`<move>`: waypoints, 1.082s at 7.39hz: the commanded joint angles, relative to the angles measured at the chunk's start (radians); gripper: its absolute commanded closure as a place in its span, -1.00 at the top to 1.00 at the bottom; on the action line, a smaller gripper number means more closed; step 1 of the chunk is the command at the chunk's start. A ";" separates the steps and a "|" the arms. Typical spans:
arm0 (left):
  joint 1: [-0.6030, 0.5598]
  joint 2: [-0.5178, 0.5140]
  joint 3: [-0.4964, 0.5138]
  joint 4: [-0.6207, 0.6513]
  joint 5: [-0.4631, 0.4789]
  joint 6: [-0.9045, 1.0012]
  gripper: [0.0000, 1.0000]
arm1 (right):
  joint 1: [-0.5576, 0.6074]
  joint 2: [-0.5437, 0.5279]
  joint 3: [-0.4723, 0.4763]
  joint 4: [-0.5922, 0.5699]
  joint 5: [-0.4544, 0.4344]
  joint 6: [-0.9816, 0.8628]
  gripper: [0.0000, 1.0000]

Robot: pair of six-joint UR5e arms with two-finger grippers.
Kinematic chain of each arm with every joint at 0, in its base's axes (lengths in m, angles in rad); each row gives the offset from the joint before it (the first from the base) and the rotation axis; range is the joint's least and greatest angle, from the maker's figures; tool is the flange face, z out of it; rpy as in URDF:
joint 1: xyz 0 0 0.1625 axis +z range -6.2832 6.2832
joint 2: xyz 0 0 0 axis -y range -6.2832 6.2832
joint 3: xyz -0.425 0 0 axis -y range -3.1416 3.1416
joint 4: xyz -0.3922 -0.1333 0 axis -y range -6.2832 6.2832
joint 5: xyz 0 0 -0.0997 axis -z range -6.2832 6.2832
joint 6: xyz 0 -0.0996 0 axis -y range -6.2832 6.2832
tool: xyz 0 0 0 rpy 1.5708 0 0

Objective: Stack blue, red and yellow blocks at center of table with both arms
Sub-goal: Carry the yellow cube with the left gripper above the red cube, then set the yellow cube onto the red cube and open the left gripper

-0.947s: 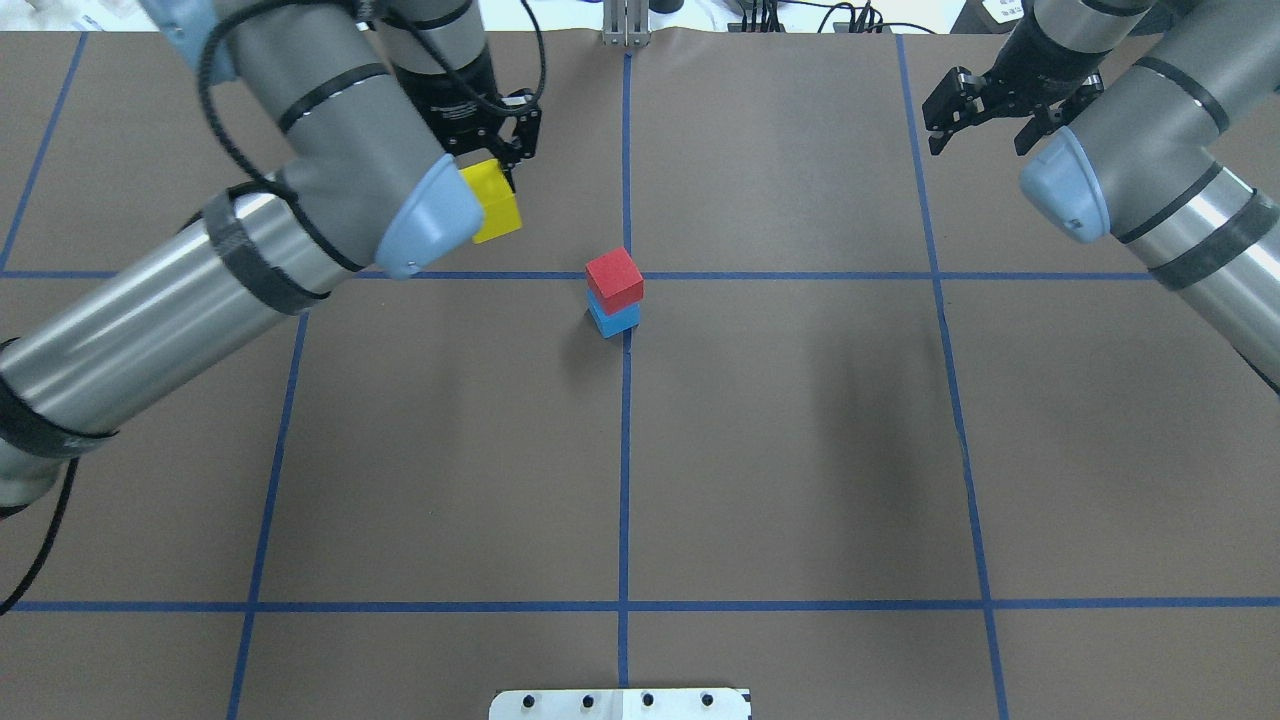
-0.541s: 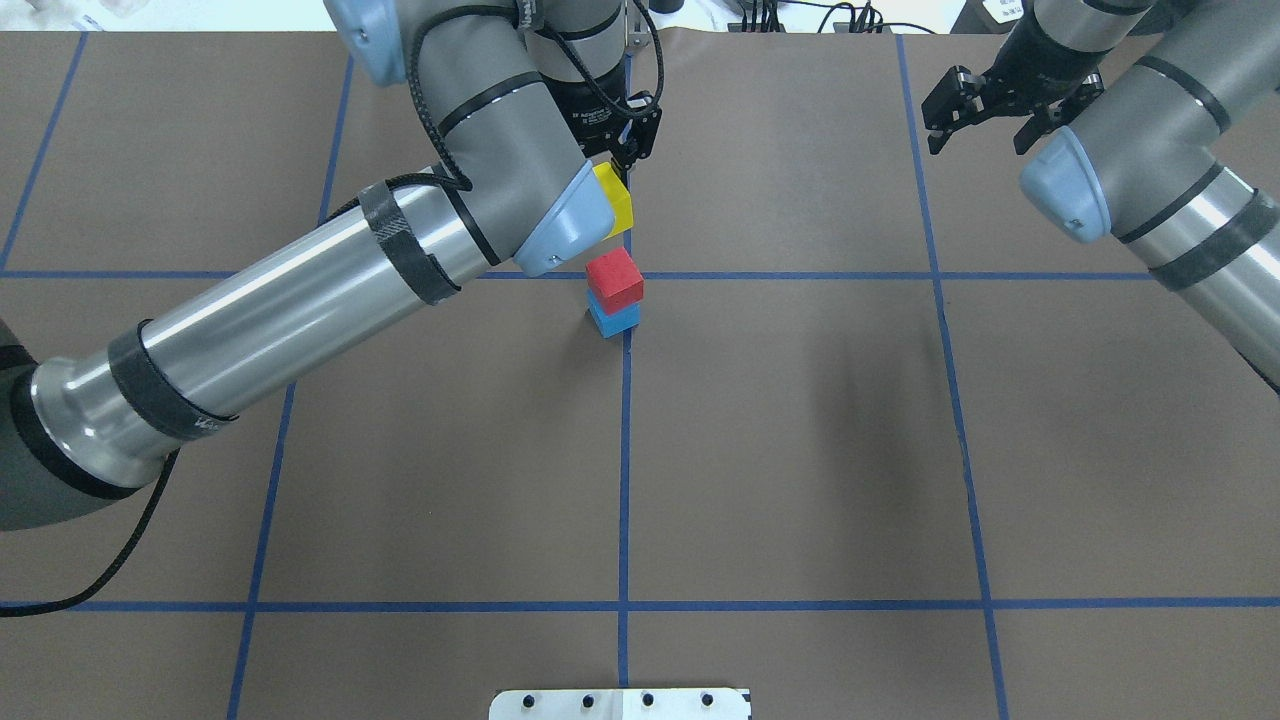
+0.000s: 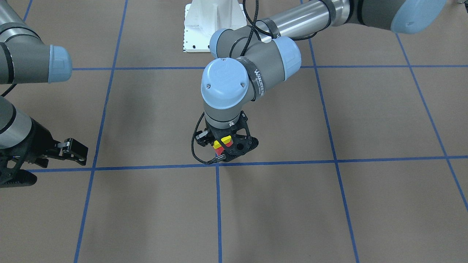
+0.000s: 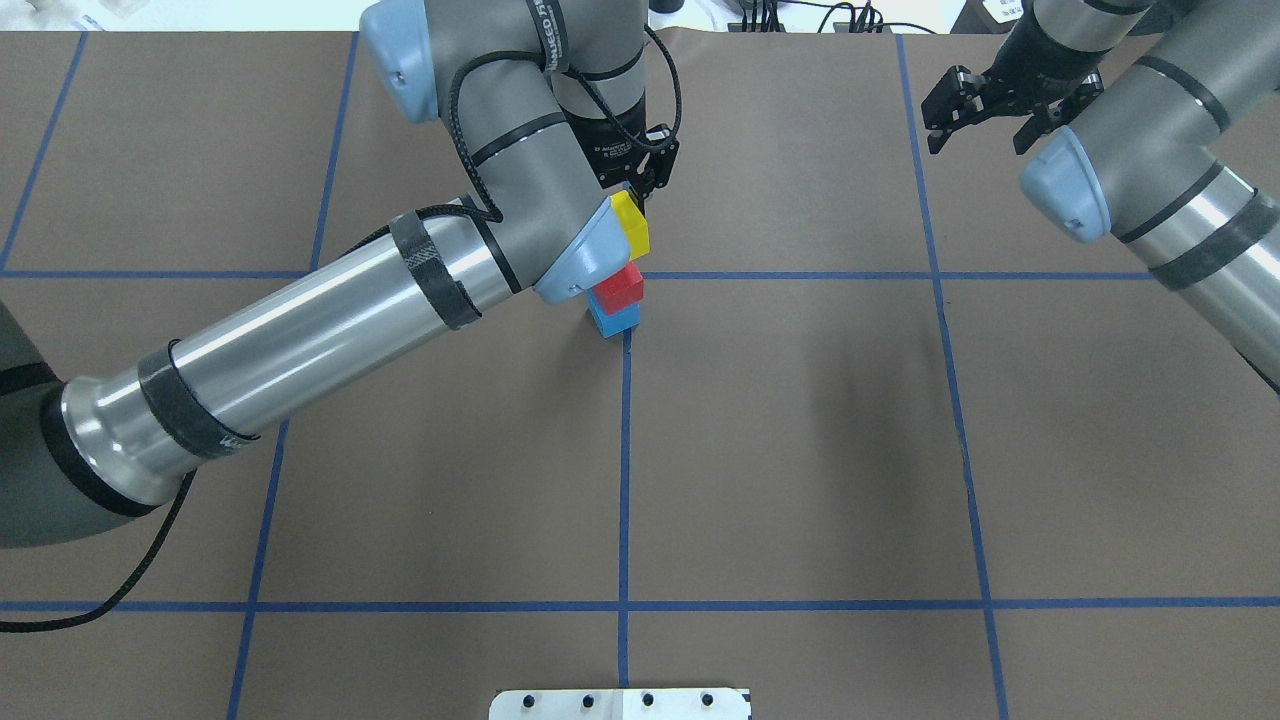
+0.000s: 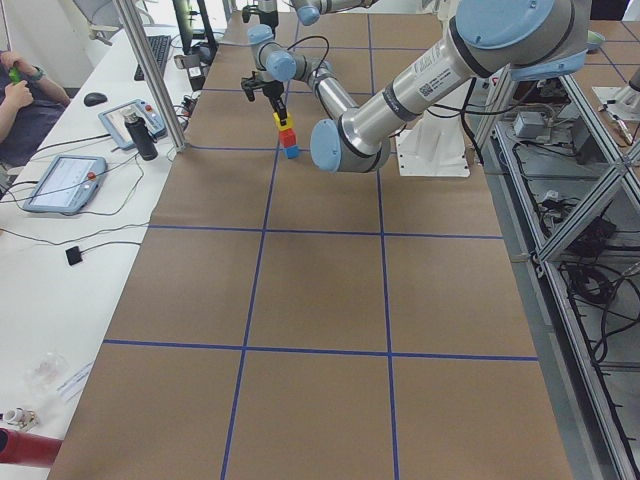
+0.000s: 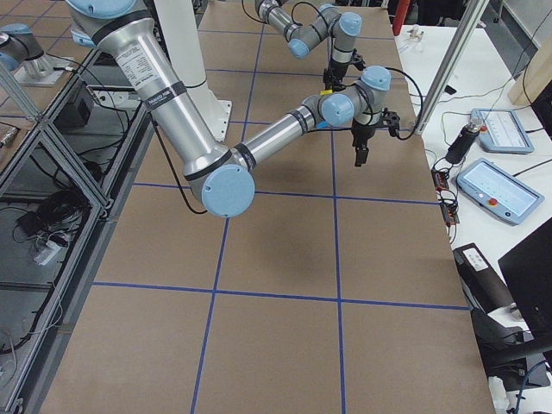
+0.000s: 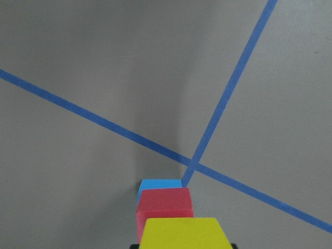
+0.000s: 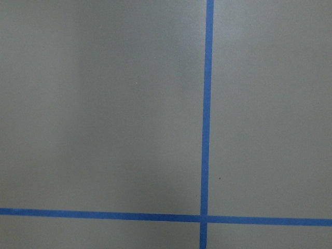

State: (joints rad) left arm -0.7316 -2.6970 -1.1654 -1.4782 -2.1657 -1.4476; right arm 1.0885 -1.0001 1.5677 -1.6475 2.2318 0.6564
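Note:
A red block [image 4: 625, 285] sits on a blue block [image 4: 612, 318] at the table's center tape cross. My left gripper [image 4: 633, 212] is shut on a yellow block [image 4: 631, 228] and holds it right over the red block. I cannot tell whether the two touch. The left wrist view shows the yellow block [image 7: 184, 233] in line above the red [image 7: 165, 203] and the blue [image 7: 158, 184]. In the front view the left gripper [image 3: 223, 143] hides most of the stack. My right gripper [image 4: 980, 138] is open and empty, above the table's far right.
Blue tape lines [image 4: 624, 450] divide the brown table into squares. A white mount plate [image 4: 620, 703] sits at the near edge. My left forearm [image 4: 300, 330] lies across the left half. An operator and pendants [image 5: 65, 180] are off the table's far side.
My left gripper has carried the yellow block to the right, from the far left square to over the red and blue stack. My right arm has not moved.

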 commanded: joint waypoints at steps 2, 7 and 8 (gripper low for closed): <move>0.006 0.022 -0.010 -0.001 0.001 -0.008 -1.00 | 0.001 0.000 0.000 0.000 0.000 0.000 0.98; 0.006 0.028 -0.020 -0.028 0.029 -0.060 -0.48 | -0.001 0.000 0.000 0.000 -0.001 0.000 0.98; 0.006 0.029 -0.019 -0.028 0.036 -0.060 -0.44 | 0.001 0.000 0.000 0.000 0.000 0.000 0.98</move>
State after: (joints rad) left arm -0.7256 -2.6698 -1.1849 -1.5051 -2.1446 -1.5062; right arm 1.0878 -1.0002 1.5677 -1.6475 2.2309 0.6565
